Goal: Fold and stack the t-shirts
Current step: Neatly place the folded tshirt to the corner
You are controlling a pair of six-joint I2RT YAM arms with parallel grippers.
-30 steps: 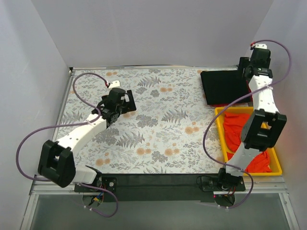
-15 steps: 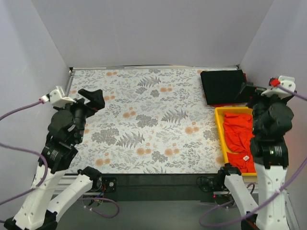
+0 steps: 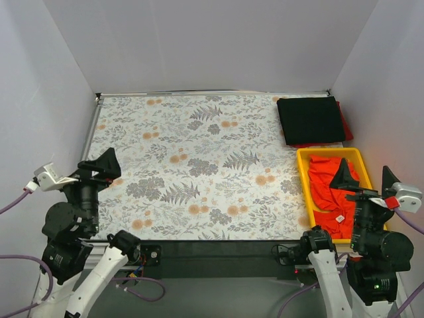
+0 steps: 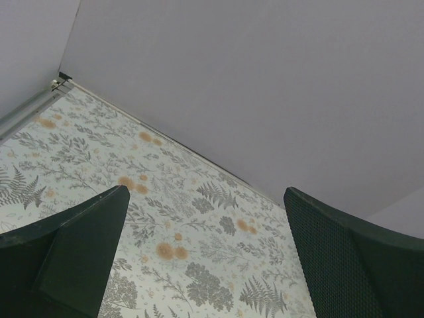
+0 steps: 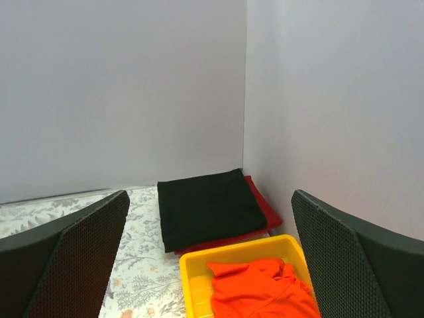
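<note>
A folded black t-shirt (image 3: 310, 119) (image 5: 209, 207) lies on a folded dark red t-shirt (image 3: 342, 123) (image 5: 265, 212) in the far right corner of the table. Crumpled orange-red t-shirts (image 3: 327, 191) (image 5: 262, 289) fill the yellow bin (image 3: 301, 173) (image 5: 226, 252) in front of that stack. My left gripper (image 3: 99, 171) (image 4: 205, 191) is open and empty, high over the left edge. My right gripper (image 3: 366, 177) (image 5: 209, 193) is open and empty too, raised above the bin's near end and facing the stack.
The floral table cover (image 3: 199, 165) (image 4: 185, 232) spans the table between the white walls. The yellow bin stands against the right wall, just in front of the folded stack. Both arm bases sit at the near edge.
Both grippers have risen, the left moving out over the left edge and the right pulling back over the bin's near end. The right gripper has left the black shirt on the stack; both grippers have opened fully.
</note>
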